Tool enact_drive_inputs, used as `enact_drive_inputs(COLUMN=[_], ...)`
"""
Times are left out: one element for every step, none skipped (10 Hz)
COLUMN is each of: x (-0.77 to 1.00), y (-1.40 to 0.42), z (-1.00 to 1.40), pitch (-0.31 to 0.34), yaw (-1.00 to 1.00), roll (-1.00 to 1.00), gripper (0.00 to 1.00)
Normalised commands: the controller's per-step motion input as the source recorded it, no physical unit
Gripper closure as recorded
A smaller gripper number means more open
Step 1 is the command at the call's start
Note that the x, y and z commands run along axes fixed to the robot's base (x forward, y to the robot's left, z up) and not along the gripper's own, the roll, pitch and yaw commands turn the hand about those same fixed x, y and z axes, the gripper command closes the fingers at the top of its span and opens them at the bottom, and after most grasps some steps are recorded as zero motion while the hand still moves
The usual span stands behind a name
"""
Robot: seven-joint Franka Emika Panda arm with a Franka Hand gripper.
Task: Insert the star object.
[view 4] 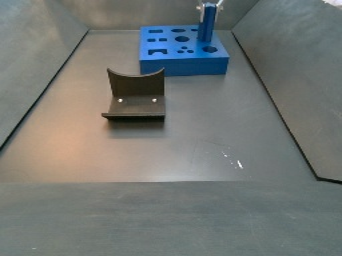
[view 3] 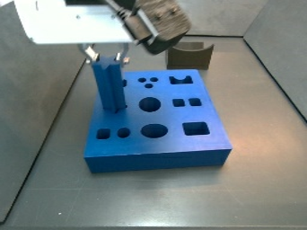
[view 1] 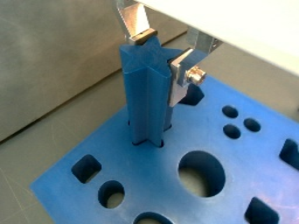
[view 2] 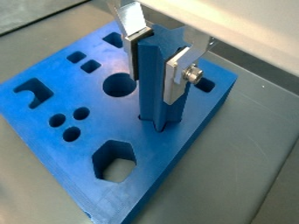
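Note:
The star object [view 1: 146,96] is a tall bright-blue ridged peg. It stands upright with its lower end in a hole of the wide blue block [view 1: 239,188]. My gripper [view 1: 160,58] is above the block, and its silver fingers press on two opposite sides of the peg's upper part. Another wrist view shows the same grip [view 2: 155,74] on the peg [view 2: 155,96] over the block [view 2: 163,171]. In both side views the peg [view 3: 109,90] [view 4: 209,32] stands at the block's [view 3: 156,158] [view 4: 181,66] edge under the gripper [view 3: 106,58] [view 4: 210,8].
The block has several other shaped holes, among them a round one [view 1: 201,171] and a hexagonal one [view 2: 114,162]. The dark grey fixture [view 4: 134,96] [view 3: 192,55] stands on the grey floor apart from the block. Grey walls enclose the floor.

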Motion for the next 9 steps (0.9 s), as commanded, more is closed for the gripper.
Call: enact_drive_inputs(x=[0.00,0.00,0.00,0.00,0.00,0.00,0.00,0.05,0.03], y=[0.00,0.00,0.00,0.00,0.00,0.00,0.02,0.08,0.03], z=[-0.74,-0.85,-0.93,-0.93,-0.97,-1.00,-1.00,-0.87,-0.61], pitch=[-0.044,-0.054,-0.033,-0.003,-0.010,-0.040,-0.061,-0.059,-0.094], yaw=[-0.09,-0.33,-0.39,-0.40,-0.38,-0.31,-0.19,-0.13,-0.15], roll=[0.00,0.04,0.14,0.17,0.15,0.11,0.01,-0.12,-0.25], gripper=[1.00,1.00,1.00,1.00,1.00,1.00,1.00,1.00,1.00])
